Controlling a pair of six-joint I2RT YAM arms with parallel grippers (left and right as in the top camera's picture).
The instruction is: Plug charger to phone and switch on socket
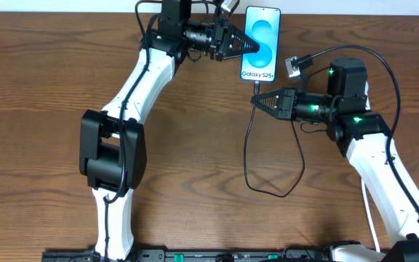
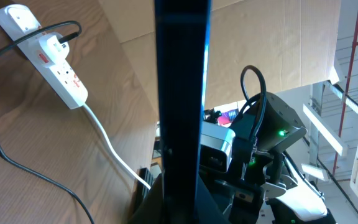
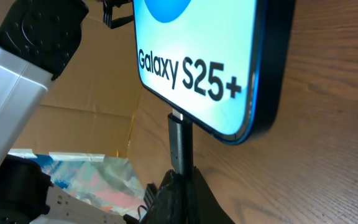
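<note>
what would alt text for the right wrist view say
Close-up of a phone showing "Galaxy S25+" on its bright screen, with a black charger plug meeting its bottom edge. The right gripper holds the plug from below. A wooden table fills the right side, and a white robot arm is at the left.

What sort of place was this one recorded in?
Probably a robotics lab or workshop, not a home: a left arm and right arm work at a wooden table, cardboard sheets stand behind, and what looks like metal racking lies beyond.
</note>
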